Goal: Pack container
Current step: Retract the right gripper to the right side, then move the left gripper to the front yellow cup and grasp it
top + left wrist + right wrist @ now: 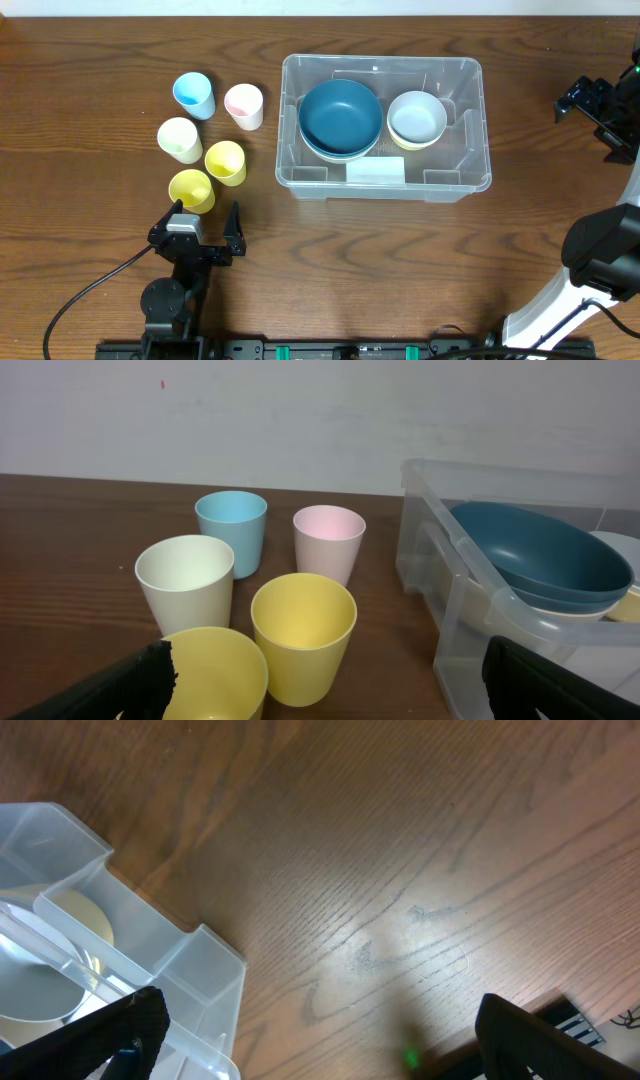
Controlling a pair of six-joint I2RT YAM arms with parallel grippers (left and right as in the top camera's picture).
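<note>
Wooden table (100,60) bears container (452,150), long axis left-right.

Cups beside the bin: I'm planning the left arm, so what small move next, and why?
Probably lower the open left gripper and tilt it down toward the nearest yellow cup: it stands just ahead of the jaws, outside the container, which already holds the bowls.

The right claw (320,1013), fingers spread, hangs over table (420,850) beside the container (212,970).
</note>
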